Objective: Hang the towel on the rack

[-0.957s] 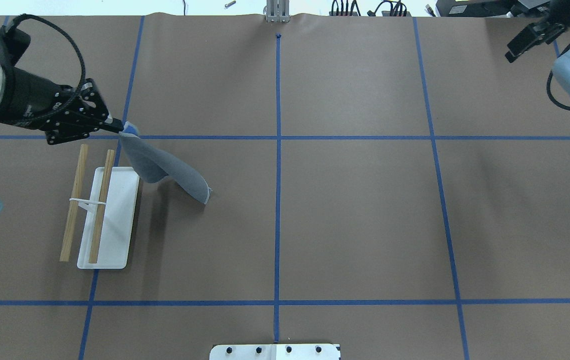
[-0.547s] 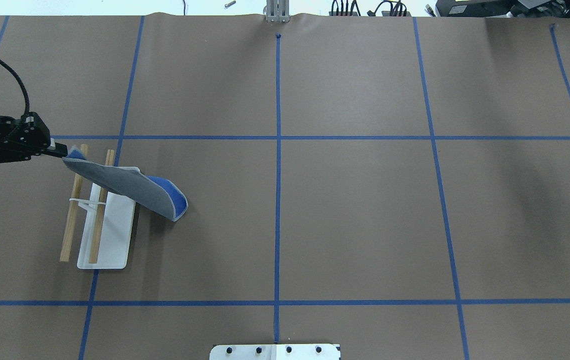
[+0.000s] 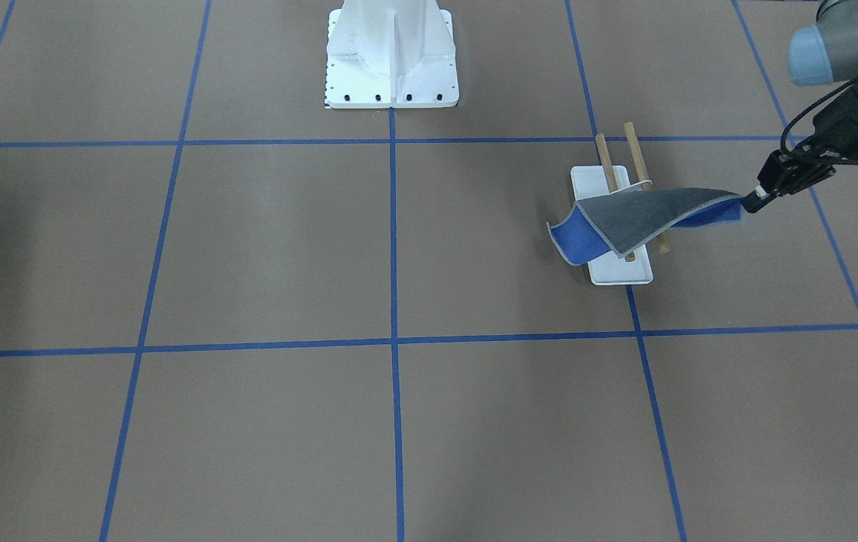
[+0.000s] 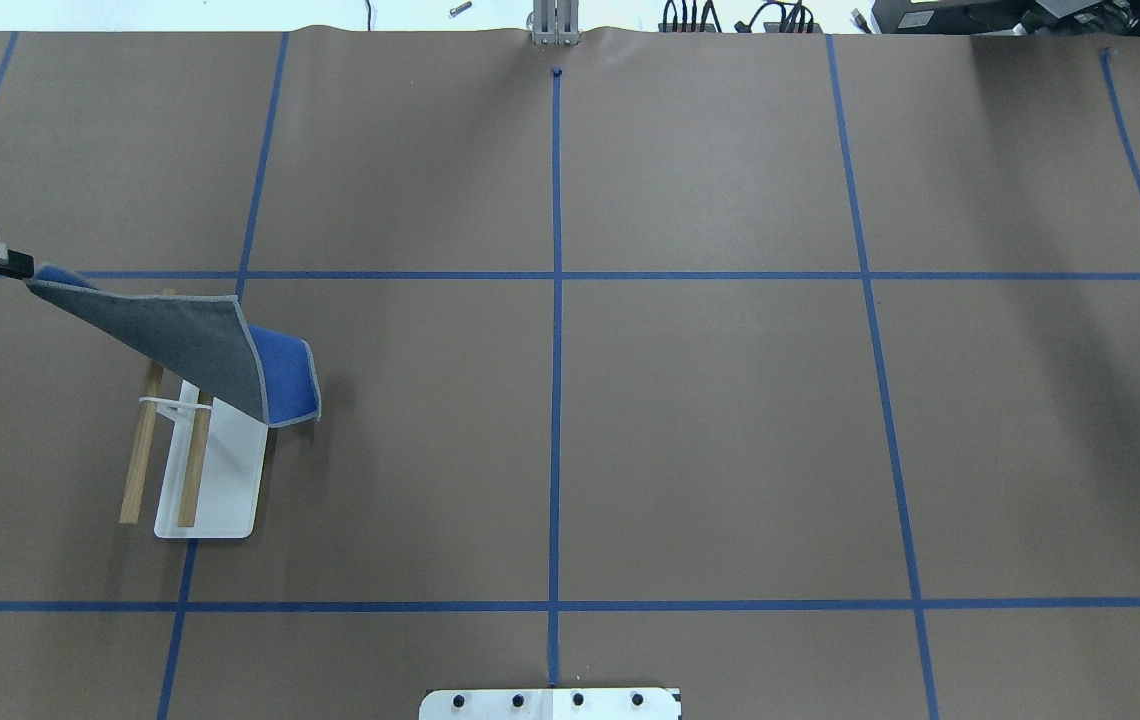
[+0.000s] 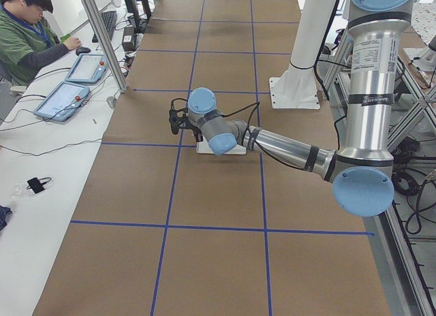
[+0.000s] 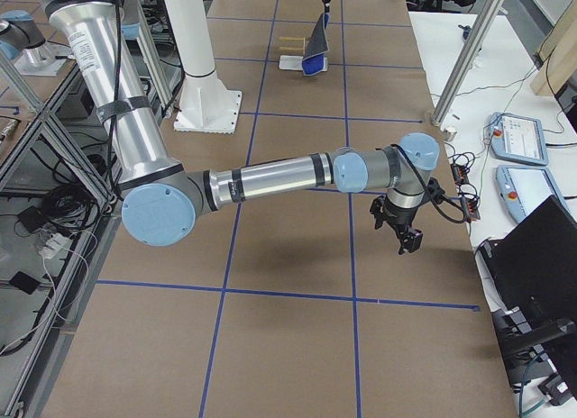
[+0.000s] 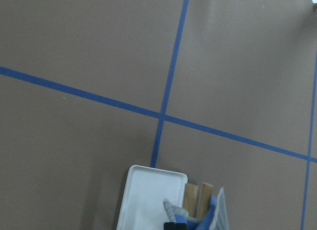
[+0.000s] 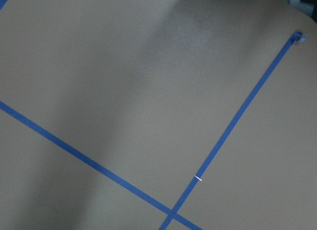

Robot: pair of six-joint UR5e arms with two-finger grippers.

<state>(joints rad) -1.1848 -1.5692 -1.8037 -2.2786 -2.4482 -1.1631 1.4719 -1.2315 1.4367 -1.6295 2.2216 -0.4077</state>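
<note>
My left gripper (image 4: 15, 265) is shut on one corner of the towel (image 4: 180, 335) and holds it up at the table's left edge. The towel stretches taut from the gripper over the far ends of the rack's two wooden rods (image 4: 192, 470), grey side up, with its blue free end (image 4: 285, 385) curling down beyond the white base (image 4: 225, 490). The front view shows the same: gripper (image 3: 751, 202), towel (image 3: 655, 214), rack (image 3: 621, 269). My right gripper (image 6: 406, 238) shows only in the exterior right view, low over bare table; it is open.
The white robot pedestal (image 3: 391, 53) stands at the table's near middle edge. Blue tape lines (image 4: 555, 350) divide the brown table. An operator (image 5: 27, 30) sits at a side desk with tablets (image 5: 65, 98).
My left gripper has moved left with the towel, pulling it from beside the rack to across the rods. The right arm has left the overhead view.
</note>
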